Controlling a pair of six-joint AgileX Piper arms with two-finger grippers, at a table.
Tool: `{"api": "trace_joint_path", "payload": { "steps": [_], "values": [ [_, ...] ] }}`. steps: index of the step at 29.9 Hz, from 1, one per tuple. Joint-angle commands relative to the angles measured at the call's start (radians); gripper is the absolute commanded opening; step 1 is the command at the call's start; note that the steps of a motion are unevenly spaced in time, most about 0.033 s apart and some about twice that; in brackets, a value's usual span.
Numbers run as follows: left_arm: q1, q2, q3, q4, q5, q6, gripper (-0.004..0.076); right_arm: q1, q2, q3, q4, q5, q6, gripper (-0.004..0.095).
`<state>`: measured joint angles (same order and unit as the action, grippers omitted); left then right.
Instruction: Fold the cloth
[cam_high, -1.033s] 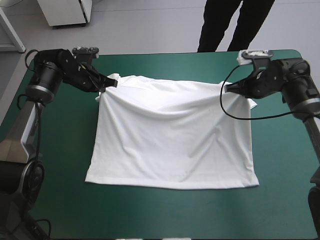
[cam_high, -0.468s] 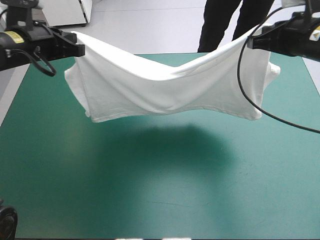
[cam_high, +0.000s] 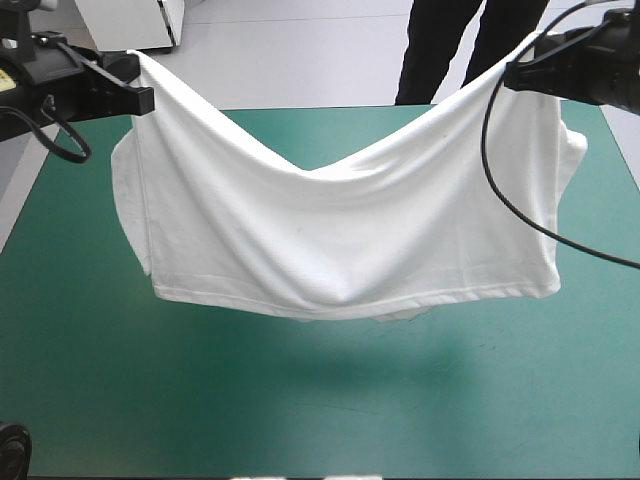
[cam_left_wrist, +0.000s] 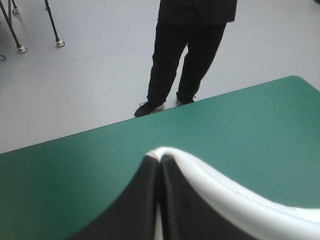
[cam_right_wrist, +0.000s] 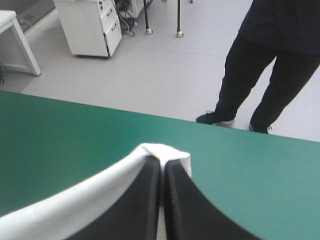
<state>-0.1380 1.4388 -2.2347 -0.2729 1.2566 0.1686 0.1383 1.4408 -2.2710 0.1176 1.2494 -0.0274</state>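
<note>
While the T-shirt (cam_high: 340, 230) hangs in the air between the two arms, clear of the teal-green cover (cam_high: 300, 430), the step in hand appears to be spreading it for a flat lay-down. To do that well, I judge the arms should draw apart until the deep sag in the top edge tightens. They should hold both corners level, then lower so the bottom hem meets the table first and the rest rolls down without creases. The sleeves dangling at each side could tuck under if the descent is hurried. The left gripper (cam_left_wrist: 159, 167) has its black fingers pressed almost together, with a white upper corner of the shirt pinched between their tips. The right gripper (cam_right_wrist: 161, 170) is likewise nearly closed on the opposite corner, white cloth curling over its tips.
</note>
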Motion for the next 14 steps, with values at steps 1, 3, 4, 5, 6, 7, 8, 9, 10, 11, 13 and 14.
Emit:
{"api": "trace_joint_path", "payload": {
  "steps": [1, 3, 4, 5, 6, 7, 8, 9, 10, 11, 13, 14],
  "values": [
    [-0.004, 0.039, -0.020, 0.001, -0.130, -0.002, -0.0022, -0.001, 0.048, 0.004, -0.026, -0.049, -0.009, -0.0017],
    [-0.004, 0.085, -0.020, 0.019, -0.175, -0.002, -0.0022, -0.001, 0.090, 0.011, -0.029, -0.085, -0.009, -0.0017],
    [-0.004, 0.110, -0.020, 0.029, -0.202, -0.002, -0.0022, -0.001, 0.116, 0.011, -0.029, -0.108, -0.009, -0.0017],
    [-0.004, 0.130, -0.020, 0.030, -0.220, -0.002, -0.0022, -0.001, 0.141, 0.011, -0.029, -0.134, -0.009, -0.0017],
    [-0.004, 0.155, -0.020, 0.030, -0.244, -0.002, -0.0022, -0.001, 0.162, 0.011, -0.029, -0.157, -0.009, -0.0017],
    [-0.004, 0.181, -0.020, 0.030, -0.266, -0.002, -0.0022, -0.001, 0.185, 0.011, -0.031, -0.189, -0.009, -0.0016],
    [-0.004, 0.200, -0.020, 0.030, -0.290, -0.002, -0.0022, -0.001, 0.206, 0.011, -0.033, -0.223, -0.009, -0.0017],
    [-0.004, 0.222, -0.020, 0.030, -0.313, -0.002, -0.0022, -0.001, 0.224, 0.008, -0.033, -0.251, -0.009, -0.0017],
    [-0.004, 0.240, -0.020, 0.029, -0.337, -0.002, -0.0022, -0.001, 0.238, 0.003, -0.033, -0.280, -0.009, -0.0017],
    [-0.004, 0.251, -0.020, 0.026, -0.357, -0.002, -0.0022, -0.001, 0.247, 0.001, -0.033, -0.307, -0.009, -0.0017],
    [-0.004, 0.269, -0.020, 0.024, -0.411, -0.002, -0.0022, -0.001, 0.255, -0.007, -0.033, -0.339, -0.009, -0.0017],
    [-0.004, 0.274, -0.020, 0.024, -0.431, -0.002, -0.0022, -0.001, 0.255, -0.007, -0.038, -0.339, -0.017, -0.0017]
  ]
}}
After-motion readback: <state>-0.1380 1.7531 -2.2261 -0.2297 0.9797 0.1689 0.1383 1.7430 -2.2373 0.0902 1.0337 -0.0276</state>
